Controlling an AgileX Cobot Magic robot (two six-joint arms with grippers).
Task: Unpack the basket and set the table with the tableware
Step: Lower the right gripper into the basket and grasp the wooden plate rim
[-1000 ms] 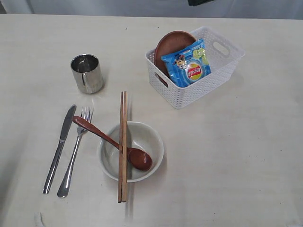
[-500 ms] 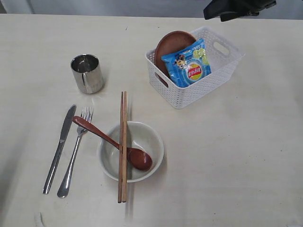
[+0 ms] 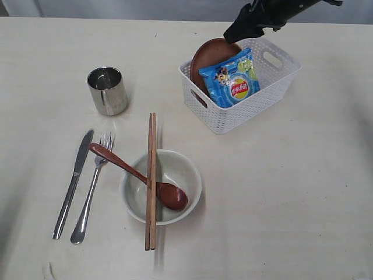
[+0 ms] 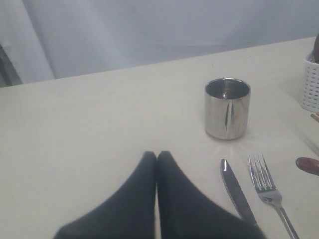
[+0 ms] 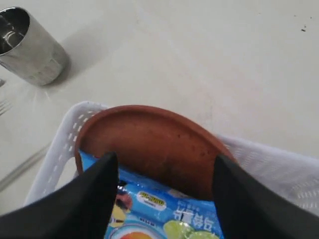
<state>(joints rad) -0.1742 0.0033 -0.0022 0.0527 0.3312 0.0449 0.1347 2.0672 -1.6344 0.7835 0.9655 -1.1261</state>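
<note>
The right tool (image 5: 165,159) stood partly open above the basket (image 3: 245,114), holding nothing; the left tool (image 4: 157,155) was pressed together. The brown plate (image 5: 149,137) stood on edge against the chips packet (image 3: 231,81).

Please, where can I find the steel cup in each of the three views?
Exterior: cup stands left of the basket, beyond the knife and fork.
Left wrist: cup stands beyond the knife and fork, ahead of the shut claw.
Right wrist: cup stands on the table past the basket's corner, partly cut off.
Shared landmark: the white basket, at least partly visible in all three.
</note>
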